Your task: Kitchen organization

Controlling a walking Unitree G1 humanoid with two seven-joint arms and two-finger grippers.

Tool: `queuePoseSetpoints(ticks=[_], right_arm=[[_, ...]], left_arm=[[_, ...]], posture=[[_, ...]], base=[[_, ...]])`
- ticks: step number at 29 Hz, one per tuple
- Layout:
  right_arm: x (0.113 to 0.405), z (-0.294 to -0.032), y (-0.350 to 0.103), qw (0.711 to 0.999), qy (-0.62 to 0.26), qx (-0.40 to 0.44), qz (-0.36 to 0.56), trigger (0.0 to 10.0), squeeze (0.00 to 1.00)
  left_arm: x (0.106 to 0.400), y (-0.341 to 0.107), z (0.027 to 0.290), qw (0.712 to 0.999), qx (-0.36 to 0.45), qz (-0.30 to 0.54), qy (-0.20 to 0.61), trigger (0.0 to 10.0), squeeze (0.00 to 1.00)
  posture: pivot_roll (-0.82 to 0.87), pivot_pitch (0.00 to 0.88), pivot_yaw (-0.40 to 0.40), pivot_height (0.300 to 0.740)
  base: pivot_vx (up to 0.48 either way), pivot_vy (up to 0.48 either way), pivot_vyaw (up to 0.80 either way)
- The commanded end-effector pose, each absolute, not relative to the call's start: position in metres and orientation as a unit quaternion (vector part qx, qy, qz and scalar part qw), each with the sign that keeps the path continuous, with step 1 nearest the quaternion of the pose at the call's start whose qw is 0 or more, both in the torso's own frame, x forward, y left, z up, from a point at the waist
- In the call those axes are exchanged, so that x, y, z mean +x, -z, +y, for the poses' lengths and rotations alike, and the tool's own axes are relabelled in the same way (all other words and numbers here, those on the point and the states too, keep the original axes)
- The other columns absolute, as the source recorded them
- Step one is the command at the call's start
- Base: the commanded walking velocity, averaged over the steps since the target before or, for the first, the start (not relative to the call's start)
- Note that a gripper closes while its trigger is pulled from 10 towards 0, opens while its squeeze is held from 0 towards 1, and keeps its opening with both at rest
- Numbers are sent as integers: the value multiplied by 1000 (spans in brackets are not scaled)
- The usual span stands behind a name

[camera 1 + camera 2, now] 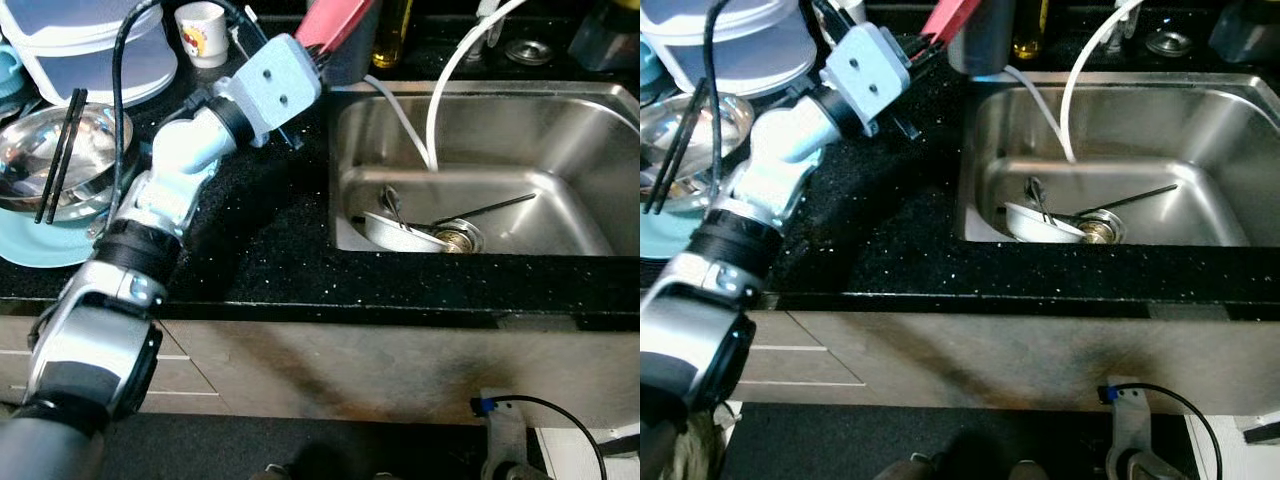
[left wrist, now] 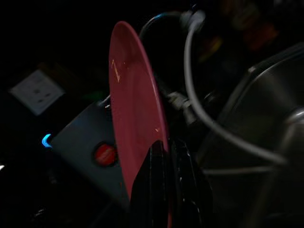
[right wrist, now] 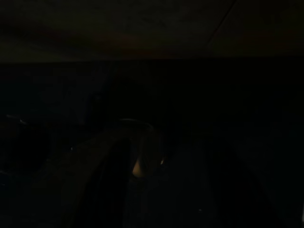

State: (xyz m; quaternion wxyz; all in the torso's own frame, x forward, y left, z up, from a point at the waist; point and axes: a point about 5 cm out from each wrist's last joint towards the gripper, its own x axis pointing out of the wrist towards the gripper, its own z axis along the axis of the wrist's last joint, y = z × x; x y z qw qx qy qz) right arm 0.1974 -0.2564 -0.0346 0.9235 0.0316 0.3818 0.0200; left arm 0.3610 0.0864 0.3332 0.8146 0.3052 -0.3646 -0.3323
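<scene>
The robot's left arm (image 1: pixel 180 190) reached up and across the black counter (image 1: pixel 270 230) toward its far edge, left of the steel sink (image 1: pixel 590 130). Its left gripper (image 2: pixel 166 156) pinched the rim of a red plate (image 2: pixel 135 109), held on edge between the black fingers (image 2: pixel 154 180), beyond the wrist. The right wrist view was too dark to read.

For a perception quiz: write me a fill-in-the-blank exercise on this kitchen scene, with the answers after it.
1. The left gripper is shut on a plate whose colour is ____.
2. The white hose hangs down into the ____.
3. The black chopsticks lie across a steel ____.
4. The white cup stands on the ____.

Answers: red; sink; bowl; counter
</scene>
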Motion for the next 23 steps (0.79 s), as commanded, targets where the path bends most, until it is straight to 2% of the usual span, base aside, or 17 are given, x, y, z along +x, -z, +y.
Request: queuePoseSetpoints(ticks=[1,2,5,10,13,19,23], right_arm=[[193,-254,40,920,-14,41,390,10000,0],[196,-253,40,921,-12,43,387,10000,0],[198,-252,40,921,-11,43,387,10000,0],[202,-250,42,920,-6,42,390,10000,0],[204,-249,41,921,-5,44,387,10000,0],[207,-250,40,923,-3,40,382,10000,0],[207,-251,40,924,-3,38,381,10000,0]], left_arm=[[351,-336,83,815,262,-364,367,0,0],[340,-338,79,813,205,-362,407,0,0],[332,-338,79,811,172,-356,432,0,0],[308,-334,81,800,96,-338,487,0,0],[307,-334,85,805,89,-331,485,0,0],[323,-326,100,838,130,-290,443,0,0],[330,-321,104,847,143,-274,432,0,0]], posture=[[-31,98,40,740],[-26,90,45,740],[-24,85,47,740],[-24,71,54,740],[-18,65,53,740],[-24,61,54,740],[-29,63,53,740]], base=[[0,0,0],[0,0,0],[0,0,0],[0,0,-798],[0,0,-800],[0,0,0],[0,0,0]])
